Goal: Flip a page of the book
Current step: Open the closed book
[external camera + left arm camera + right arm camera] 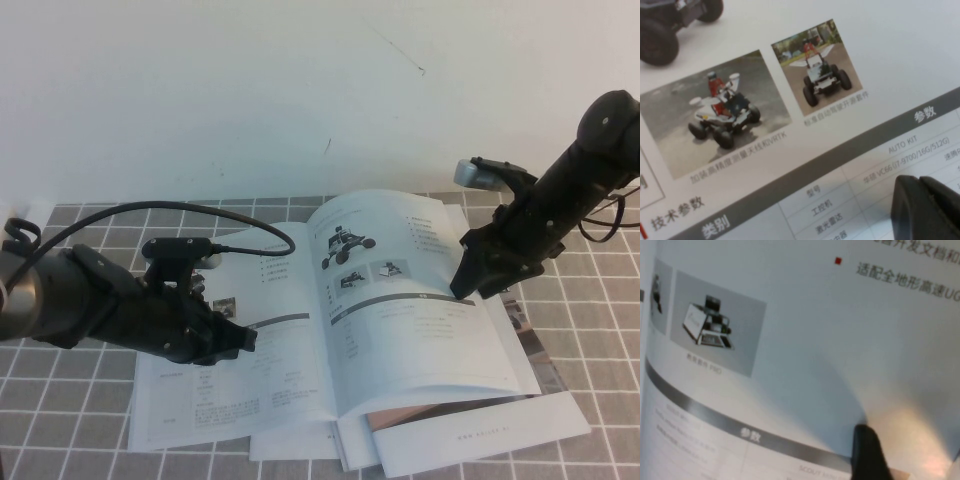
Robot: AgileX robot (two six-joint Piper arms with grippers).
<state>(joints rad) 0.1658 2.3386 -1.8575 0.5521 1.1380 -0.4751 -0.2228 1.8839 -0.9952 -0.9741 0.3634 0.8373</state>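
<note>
The book point(240, 390) lies open on the checked cloth. The page point(400, 300), with a black wheeled vehicle picture, small photos and a grey bar, is the right-hand one and bows up off the stack. My right gripper point(467, 288) is at its outer edge, wide open. In the right wrist view one dark finger point(867, 455) lies against the page point(790, 315); the other just shows at the right edge. My left gripper point(240, 340) is shut and presses down on the left-hand page; its tips point(922, 200) rest on the printed table below the grey bar point(840, 155).
Brochures with brownish photos point(520, 330) and a white one point(480, 440) stick out from under the book at the right and front. The grey tiled cloth point(600, 300) covers the table. A white wall stands behind. The left arm's cable point(200, 210) loops over the left page.
</note>
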